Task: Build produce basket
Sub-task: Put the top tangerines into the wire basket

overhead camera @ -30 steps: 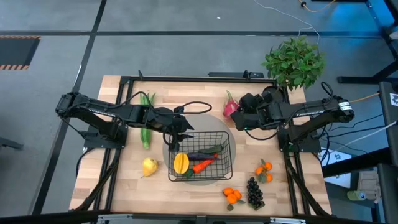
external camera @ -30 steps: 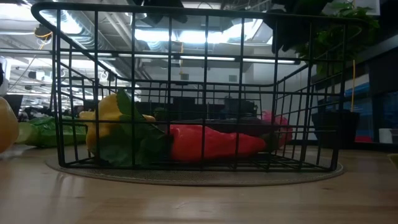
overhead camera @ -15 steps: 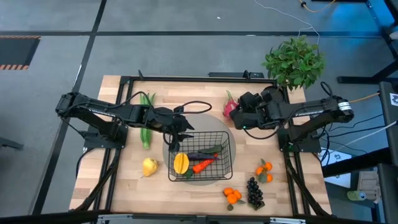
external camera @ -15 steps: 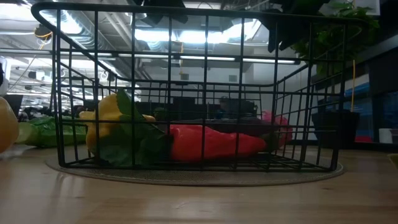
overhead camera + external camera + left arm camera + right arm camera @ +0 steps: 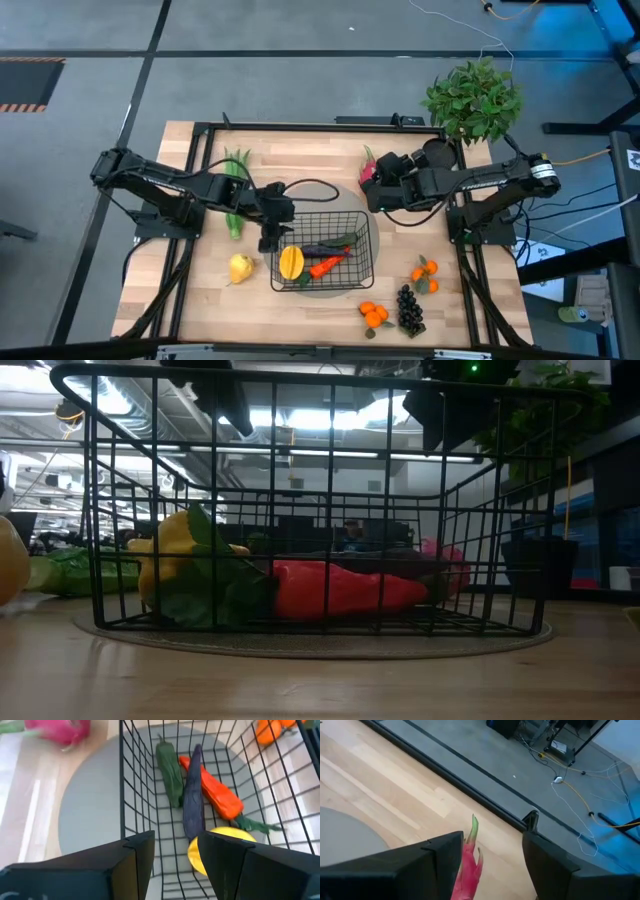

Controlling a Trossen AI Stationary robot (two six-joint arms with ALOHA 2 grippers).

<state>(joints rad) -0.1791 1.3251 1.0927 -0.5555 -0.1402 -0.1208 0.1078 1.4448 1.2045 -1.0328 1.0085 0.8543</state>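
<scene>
The black wire basket (image 5: 366, 262) stands on a round grey mat and holds a yellow fruit (image 5: 290, 262), an orange carrot (image 5: 325, 267), a purple eggplant (image 5: 193, 805) and a green piece (image 5: 169, 767). My left gripper (image 5: 175, 845) hovers open above the basket's left far corner (image 5: 270, 235). The pink dragon fruit (image 5: 370, 168) lies on the table beyond the basket's far right corner. My right gripper (image 5: 492, 845) is open well above it; I see no touch.
Long green stalks (image 5: 235, 190) and a yellow fruit (image 5: 240, 267) lie left of the basket. Small oranges (image 5: 375, 314) (image 5: 426, 272) and dark grapes (image 5: 409, 308) lie at the near right. A potted plant (image 5: 472, 98) stands at the far right corner.
My left gripper has drawn back a little toward the table's left and near edge, from over the basket's far side to its left far corner. My right gripper has moved toward the table's left, closer over the dragon fruit. The produce has stayed put.
</scene>
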